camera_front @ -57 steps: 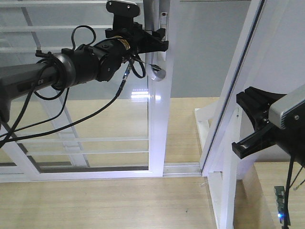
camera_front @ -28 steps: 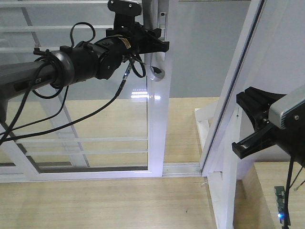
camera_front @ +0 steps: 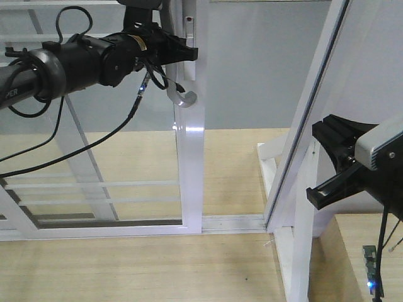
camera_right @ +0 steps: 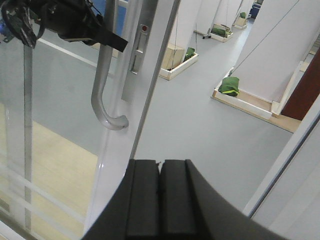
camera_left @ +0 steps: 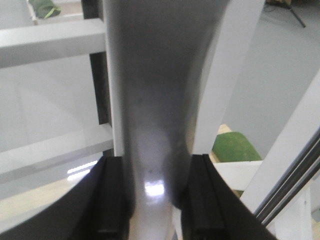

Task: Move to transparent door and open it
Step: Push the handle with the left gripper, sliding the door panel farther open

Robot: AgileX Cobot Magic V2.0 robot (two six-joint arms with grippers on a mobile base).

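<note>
Left wrist view: your left gripper (camera_left: 154,200) clamps the handle (camera_left: 150,100) of the door (camera_front: 190,163); your right gripper (camera_right: 160,192) has fingers pressed together, empty.

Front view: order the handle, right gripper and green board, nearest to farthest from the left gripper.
1. Handle: held in the left gripper, top.
2. Right gripper: lower right.
3. Green board: bottom right corner.

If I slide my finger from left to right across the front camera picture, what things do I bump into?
Black left arm → curved grey handle on the transparent door → grey floor showing through the gap → slanted white post → right gripper.
</note>
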